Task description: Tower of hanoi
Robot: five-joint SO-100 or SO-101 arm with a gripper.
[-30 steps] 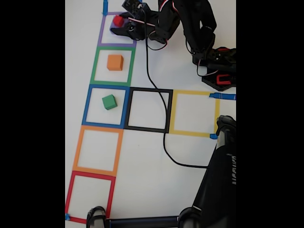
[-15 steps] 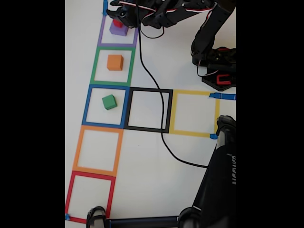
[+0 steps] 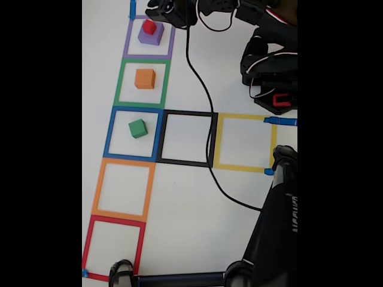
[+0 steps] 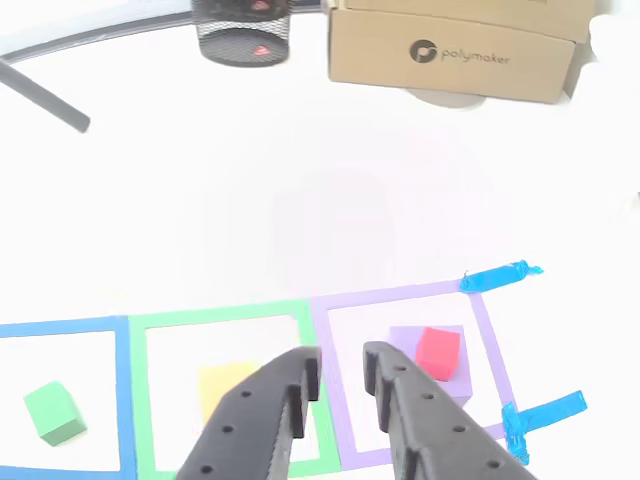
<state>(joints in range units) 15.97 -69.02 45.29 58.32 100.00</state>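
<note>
Green cube [image 4: 52, 412] sits in the blue tape square [image 4: 122, 400] near the bench's left edge; orange cube [image 4: 228, 388] fills the green square [image 4: 225, 314] beside it; red cube [image 4: 437, 350] rests atop the purple cube [image 4: 456, 378] rightmost. Gripper [image 4: 340, 368] hovers empty above them, its fingers [image 4: 395, 385] slightly parted.

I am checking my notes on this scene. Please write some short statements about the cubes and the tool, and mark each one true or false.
1. The red cube sits on the purple cube. True.
2. The orange cube lies in the blue tape square. False: it lies in the green tape square.
3. The tool holds the red cube. False: it holds nothing; its fingers stand a little apart.
4. The green cube lies in the blue tape square. True.
5. The black tape square holds a cube. False: no cube is in it.
</note>
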